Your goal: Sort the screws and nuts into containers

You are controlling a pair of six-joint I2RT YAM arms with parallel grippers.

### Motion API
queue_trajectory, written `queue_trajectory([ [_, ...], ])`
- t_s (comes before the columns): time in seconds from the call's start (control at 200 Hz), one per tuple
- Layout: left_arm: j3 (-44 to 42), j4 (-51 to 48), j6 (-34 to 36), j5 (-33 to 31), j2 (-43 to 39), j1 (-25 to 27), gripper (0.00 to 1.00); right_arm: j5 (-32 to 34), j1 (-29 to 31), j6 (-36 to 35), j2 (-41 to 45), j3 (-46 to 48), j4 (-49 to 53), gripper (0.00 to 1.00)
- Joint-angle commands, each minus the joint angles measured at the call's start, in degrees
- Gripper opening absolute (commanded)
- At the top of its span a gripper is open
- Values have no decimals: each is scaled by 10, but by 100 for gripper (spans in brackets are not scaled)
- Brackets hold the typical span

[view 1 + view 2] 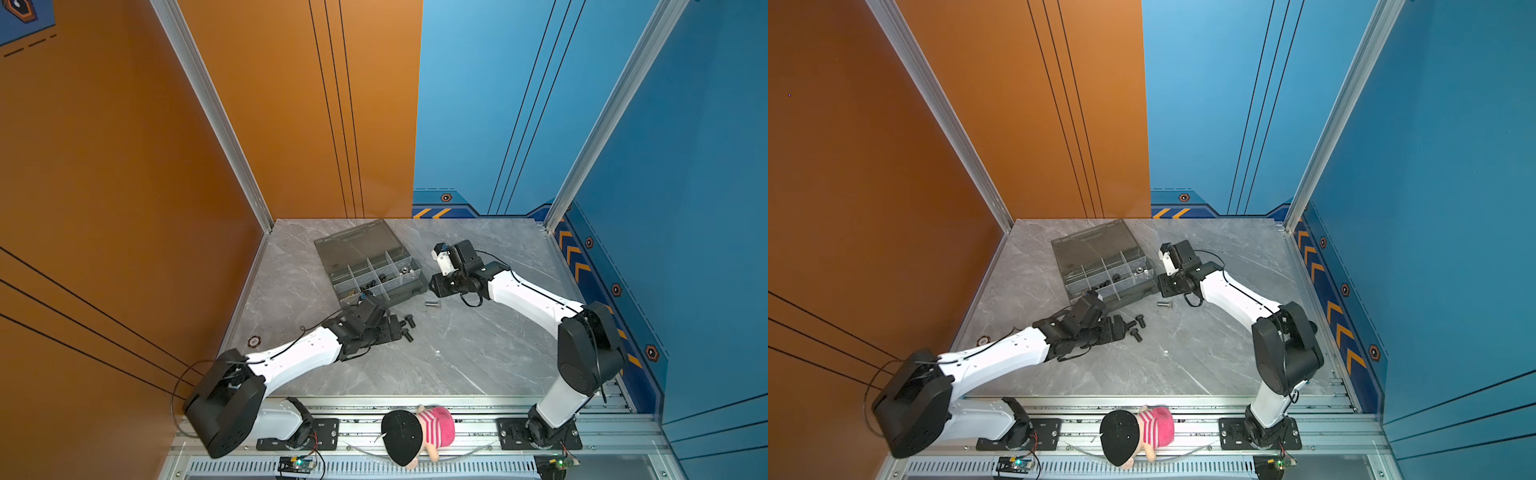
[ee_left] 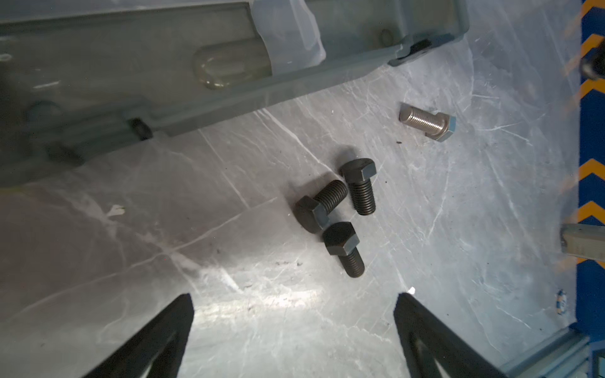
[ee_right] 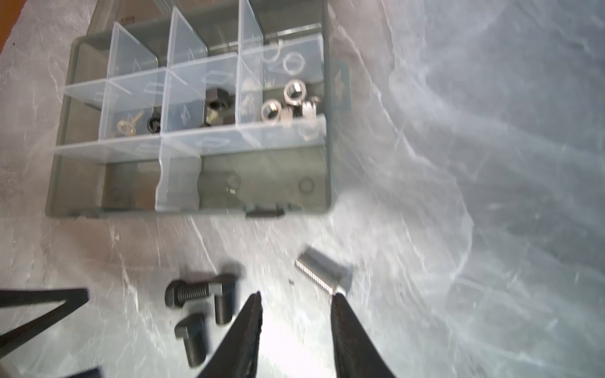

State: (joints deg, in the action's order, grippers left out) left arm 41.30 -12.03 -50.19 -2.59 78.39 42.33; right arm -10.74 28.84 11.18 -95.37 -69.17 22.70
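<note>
Three black screws (image 2: 343, 212) lie in a cluster on the marble table, just ahead of my left gripper (image 2: 294, 301), which is open wide and empty. In both top views they show beside that gripper (image 1: 397, 330) (image 1: 1120, 328). A silver screw (image 3: 322, 275) (image 1: 432, 304) lies alone near the case's front. My right gripper (image 3: 298, 294) hovers over it, open, with one fingertip (image 3: 337, 296) at the screw's head and nothing between the jaws. The containers (image 3: 196, 144) are cells of a smoky grey case (image 1: 409, 291). Silver nuts (image 3: 288, 101), black nuts (image 3: 217, 104) and a brass wing nut (image 3: 129, 126) lie in separate cells.
The case's lid (image 1: 353, 245) lies open and flat behind the cells. A plush doll with a black cap (image 1: 415, 436) sits on the front rail between the arm bases. An orange wall borders the table on the left and a blue wall on the right.
</note>
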Motion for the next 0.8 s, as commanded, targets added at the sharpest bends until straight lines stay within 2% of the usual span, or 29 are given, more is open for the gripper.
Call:
queue_trajectory([
  [0.0, 36, -26, -1, -41, 32, 17, 98, -10, -5, 15, 39, 44, -19, 38],
  [0.26, 80, -57, -23, -78, 87, 38, 98, -18, -6, 34, 77, 122, -47, 38],
  [0.576, 124, -67, -18, -69, 141, 53, 100, -27, -8, 51, 93, 166, -70, 38],
  [0.796, 134, -71, -27, -69, 157, 64, 94, -32, -13, 56, 93, 176, -78, 38],
])
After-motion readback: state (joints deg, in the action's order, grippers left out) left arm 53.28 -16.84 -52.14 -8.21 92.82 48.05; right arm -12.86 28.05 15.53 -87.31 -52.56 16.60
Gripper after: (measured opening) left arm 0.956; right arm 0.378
